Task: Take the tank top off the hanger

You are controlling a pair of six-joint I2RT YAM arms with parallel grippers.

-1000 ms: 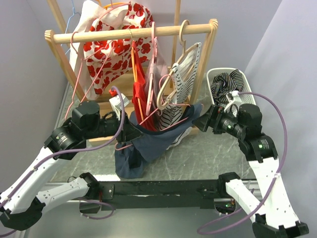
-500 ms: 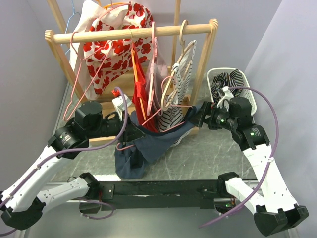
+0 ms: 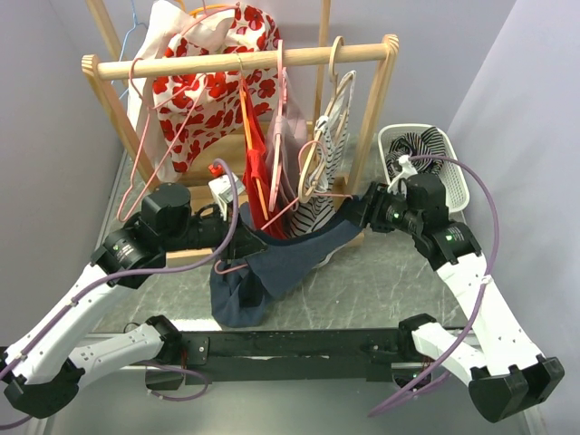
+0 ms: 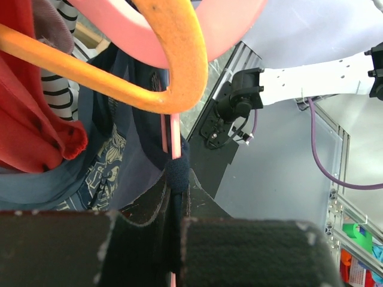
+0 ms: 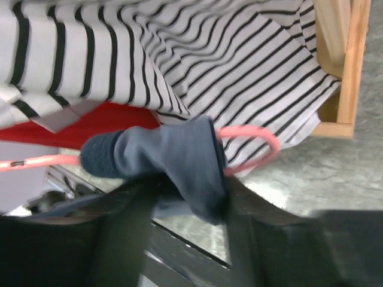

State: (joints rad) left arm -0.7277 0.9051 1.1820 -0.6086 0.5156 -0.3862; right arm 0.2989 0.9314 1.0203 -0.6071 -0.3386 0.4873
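- Top external view: a white basket [image 3: 456, 184] is seen at the right rear of the surface [image 3: 381, 281], and a striped garment [image 3: 408, 154] is bundled inside it.
- On the wooden rack [image 3: 245, 62] several garments are hung. The navy tank top [image 3: 290, 258] is draped low in front of the rack on a pink hanger [image 3: 281, 214], stretched between the two arms, with its lower part sagging to the surface.
- The left gripper [image 3: 246, 246] is placed at the tank top's left end and the right gripper [image 3: 360, 210] at its right end.
- Left wrist view: the left gripper [image 4: 176, 194] is seen clamped narrow on a fold of the tank top [image 4: 177, 177] wrapped over the pink hanger [image 4: 174, 134]. An orange hanger [image 4: 179, 60] and a red garment [image 4: 30, 119] are seen just above.
- Right wrist view: a strap of the tank top [image 5: 173, 158] is looped over the pink hanger [image 5: 254, 143] end. The right gripper [image 5: 191, 200] is seen with a finger on either side of that strap, jaws partly apart; whether the cloth is actually pinched cannot be told. A striped top [image 5: 179, 54] hangs behind.
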